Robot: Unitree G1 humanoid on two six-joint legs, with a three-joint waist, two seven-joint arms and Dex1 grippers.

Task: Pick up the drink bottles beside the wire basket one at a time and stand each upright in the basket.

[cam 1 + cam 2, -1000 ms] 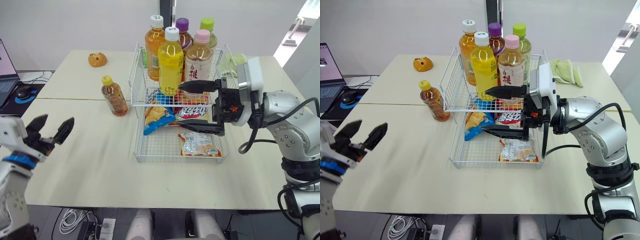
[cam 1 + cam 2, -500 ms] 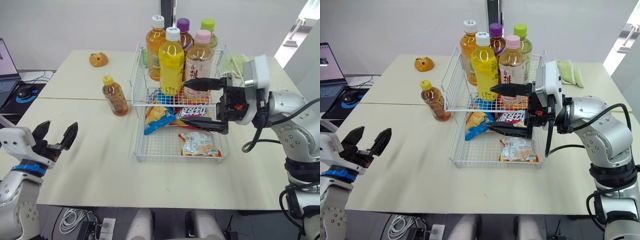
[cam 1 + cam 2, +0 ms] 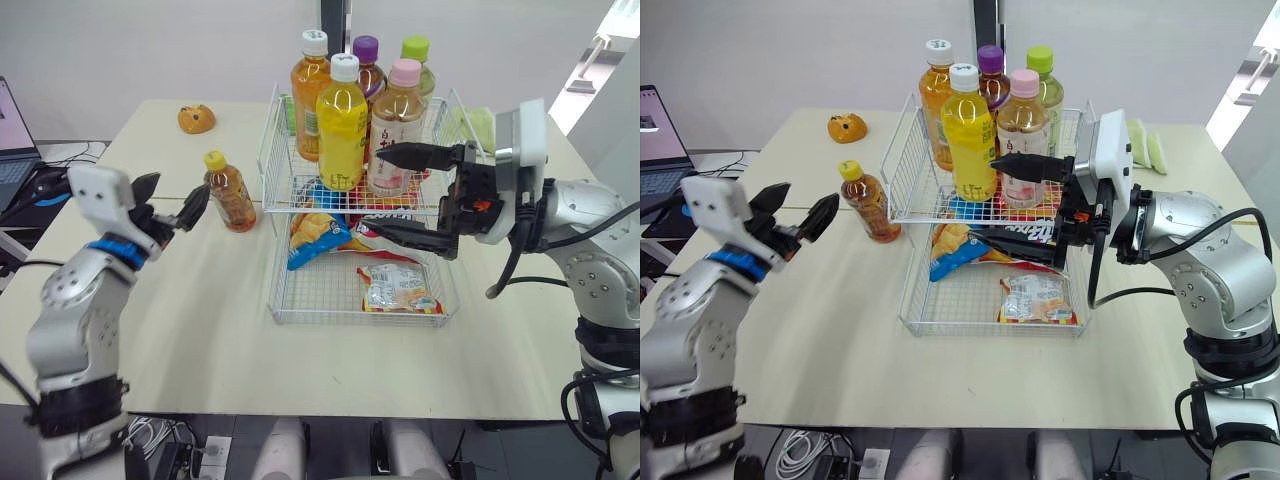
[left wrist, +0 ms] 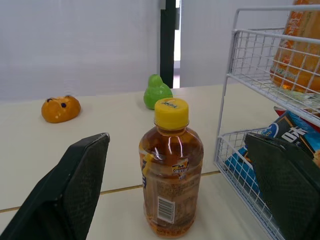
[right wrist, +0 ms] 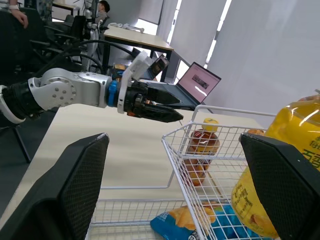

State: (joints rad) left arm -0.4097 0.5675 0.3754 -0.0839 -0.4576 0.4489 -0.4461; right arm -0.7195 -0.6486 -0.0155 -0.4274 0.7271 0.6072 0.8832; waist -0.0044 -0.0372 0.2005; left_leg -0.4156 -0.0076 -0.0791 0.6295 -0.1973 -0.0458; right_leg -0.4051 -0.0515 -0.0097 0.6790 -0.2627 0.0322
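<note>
Left gripper [image 3: 172, 200], fingers spread wide and empty, hangs near the small yellow-capped bottle [image 3: 228, 192]. That bottle stands upright on the counter [image 3: 180, 320], just beside the left wall of the wire basket [image 3: 272, 290]. Right gripper [image 3: 380, 190], likewise spread and holding nothing, sits at the basket's right front. One of its fingers is before the pink-capped bottle [image 3: 398, 115] on the upper tier, the other over the snack bags [image 3: 395, 288] below. Four more bottles [image 3: 340, 120] stand upright on that tier. An orange toy [image 3: 195, 119] and a green pear-shaped toy [image 4: 157, 91] lie beyond the small bottle.
</note>
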